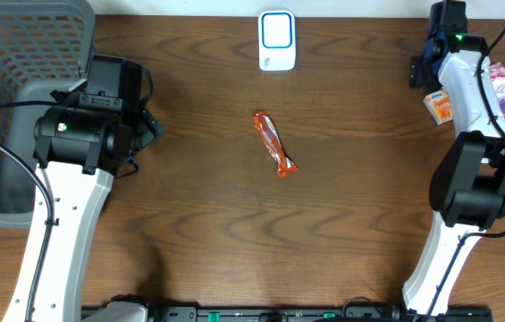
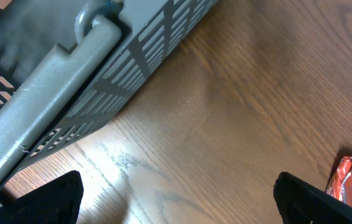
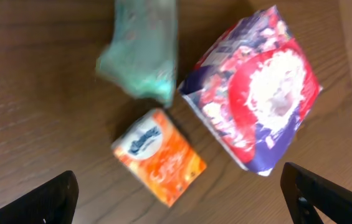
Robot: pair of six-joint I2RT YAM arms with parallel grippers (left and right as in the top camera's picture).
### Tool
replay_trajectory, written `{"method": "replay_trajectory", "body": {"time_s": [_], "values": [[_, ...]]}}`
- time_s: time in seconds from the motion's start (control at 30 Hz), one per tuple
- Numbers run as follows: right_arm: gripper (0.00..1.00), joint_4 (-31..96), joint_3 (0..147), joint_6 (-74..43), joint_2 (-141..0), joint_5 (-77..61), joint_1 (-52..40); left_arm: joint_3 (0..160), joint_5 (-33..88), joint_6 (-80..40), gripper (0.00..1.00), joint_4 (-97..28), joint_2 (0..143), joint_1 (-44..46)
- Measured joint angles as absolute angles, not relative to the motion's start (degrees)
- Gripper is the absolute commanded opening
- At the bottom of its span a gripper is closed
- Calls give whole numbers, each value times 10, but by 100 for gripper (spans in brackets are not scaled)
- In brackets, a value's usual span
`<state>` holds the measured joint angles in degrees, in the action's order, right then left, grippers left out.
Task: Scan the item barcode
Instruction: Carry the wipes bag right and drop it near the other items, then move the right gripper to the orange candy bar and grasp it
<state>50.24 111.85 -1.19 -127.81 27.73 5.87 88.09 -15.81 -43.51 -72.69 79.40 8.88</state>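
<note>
1. Overhead view: orange-red snack wrapper (image 1: 274,143) at the middle of the wooden surface (image 1: 350,197). Lies flat and slanted, upper end toward the far edge, lower end angled to the right. Touched by nothing, well apart from both arms.
2. Left wrist view: same snack wrapper (image 2: 345,180) at the lower right edge, shiny and crinkled, partly cut off by the frame.
3. Beyond the wrapper, near the far edge: white scanner (image 1: 277,40) with a blue ring on its face. Apart from the wrapper, bare wood between them.
4. Left hand (image 2: 182,205): open, dark fingertips spread to the two lower corners of its own view, only bare wood between them. Sits between the wrapper and the basket, just beside the basket.
5. Grey slatted basket (image 1: 20,54) at the far left of the surface. Fills the upper left of the left wrist view, with a thick rim and a hook-like handle end.
6. Right hand (image 3: 182,202): open too, fingertips wide apart, gripping nothing. Hovers over a cluster of packets at the far right.
7. Cluster: orange tissue pack (image 3: 160,155) nearest the fingertips, purple-and-red packet (image 3: 256,112) just beside it, blurred green packet (image 3: 141,56) behind, close to both.
</note>
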Motion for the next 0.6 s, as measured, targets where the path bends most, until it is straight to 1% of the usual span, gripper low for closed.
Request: {"method": "replay_trajectory", "body": {"time_s": [0.1,0.23,0.4,0.5,0.6], "values": [[99,514,1115,-17,-1263,252,48,881,-158,-435,98,-727,794,89],[99,551,1115,-22,-1209,163,25,881,-158,-435,98,-727,794,89],[99,620,1116,-24,-1130,-33,-15,881,-158,-435,98,-727,794,89],[99,649,1116,-25,-1121,-148,-44,881,-158,-435,98,-727,794,89],[99,647,1095,-26,-1125,-213,-81,881,-158,-435,98,-727,794,89]]}}
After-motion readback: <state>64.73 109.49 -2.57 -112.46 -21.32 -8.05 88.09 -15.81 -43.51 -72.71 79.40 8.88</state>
